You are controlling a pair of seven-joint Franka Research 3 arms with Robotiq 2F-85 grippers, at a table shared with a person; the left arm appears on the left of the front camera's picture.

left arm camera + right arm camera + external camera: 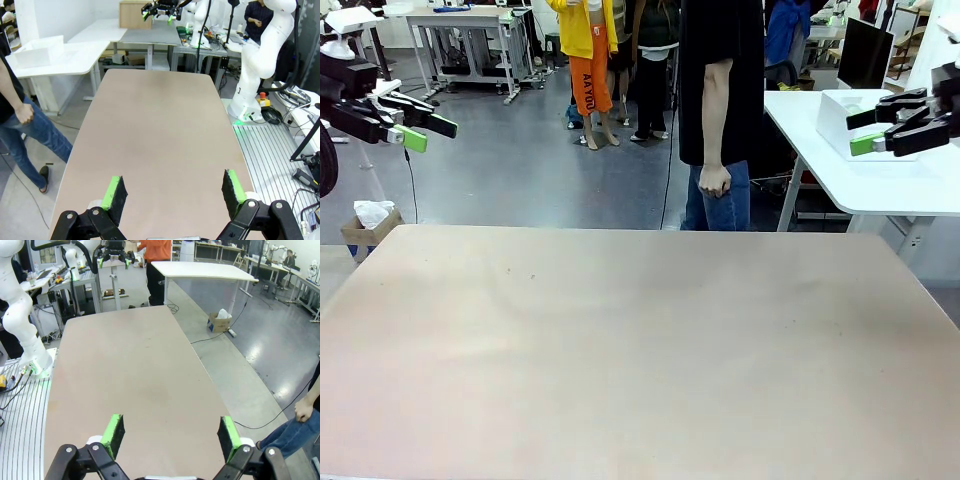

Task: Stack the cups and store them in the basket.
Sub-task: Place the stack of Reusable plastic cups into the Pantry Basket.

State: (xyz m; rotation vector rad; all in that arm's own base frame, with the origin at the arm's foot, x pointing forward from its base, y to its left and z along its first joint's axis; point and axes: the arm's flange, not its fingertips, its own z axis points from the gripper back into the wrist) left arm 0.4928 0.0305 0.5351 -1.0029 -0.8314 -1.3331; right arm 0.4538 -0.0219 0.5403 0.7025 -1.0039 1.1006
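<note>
Fingers of the left gripper (172, 192) and the right gripper (170, 435) are standing spread wide, nothing between the green pads, each hovering high at its own side of the tan table (640, 350). At the far edge a person's hand (714, 180) is hanging loosely curled. On a white side table, beside the right gripper, a white bin (840, 115) is sitting, likely the basket.

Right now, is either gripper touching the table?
Apart. The front view shows the left gripper and right gripper held high off the table, both with jaws open. Each wrist view looks down on the tabletop from above.
</note>
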